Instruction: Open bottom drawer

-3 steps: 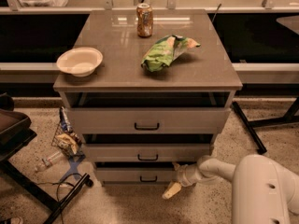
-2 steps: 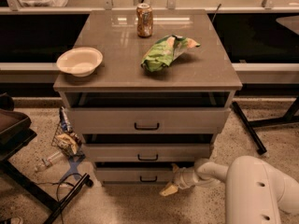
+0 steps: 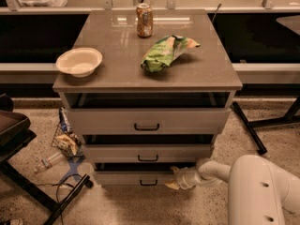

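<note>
The bottom drawer (image 3: pixel 131 178) is the lowest of three grey-beige drawers in the cabinet, with a small black bar handle (image 3: pixel 148 183). It stands slightly pulled out, with a dark gap above its front. My gripper (image 3: pixel 172 178) is at the right part of that drawer front, just right of the handle, on the end of my white arm (image 3: pixel 255 189), which reaches in from the lower right. Its pale fingertips touch or sit very near the drawer's front edge.
The middle drawer (image 3: pixel 148 153) and top drawer (image 3: pixel 147 120) are also slightly out. On the cabinet top are a white bowl (image 3: pixel 79 61), a soda can (image 3: pixel 144 19) and a green chip bag (image 3: pixel 166 52). Litter and a blue object (image 3: pixel 65 146) lie on the floor at left. A black stand leg (image 3: pixel 247 128) is at right.
My gripper has moved only slightly, down a little, and is still at the bottom drawer's front. The bottom drawer has come out slightly further.
</note>
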Robot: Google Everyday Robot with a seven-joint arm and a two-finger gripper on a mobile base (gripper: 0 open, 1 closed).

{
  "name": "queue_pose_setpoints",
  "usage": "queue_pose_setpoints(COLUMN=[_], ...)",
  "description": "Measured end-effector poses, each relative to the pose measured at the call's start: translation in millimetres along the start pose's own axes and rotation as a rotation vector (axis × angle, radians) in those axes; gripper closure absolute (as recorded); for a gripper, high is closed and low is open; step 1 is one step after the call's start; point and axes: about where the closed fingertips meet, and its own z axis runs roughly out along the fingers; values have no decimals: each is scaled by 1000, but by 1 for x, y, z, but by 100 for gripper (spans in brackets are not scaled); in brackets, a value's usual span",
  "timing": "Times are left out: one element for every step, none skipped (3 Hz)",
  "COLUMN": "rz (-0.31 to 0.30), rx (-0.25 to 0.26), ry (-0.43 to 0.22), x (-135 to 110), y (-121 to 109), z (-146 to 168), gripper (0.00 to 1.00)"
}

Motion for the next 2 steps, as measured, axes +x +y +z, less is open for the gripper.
queue_pose_setpoints(rz=[0, 0], rx=[0, 0], ry=[0, 0], x=[-1, -1], y=[0, 0], z=[-1, -1], gripper=[95, 100])
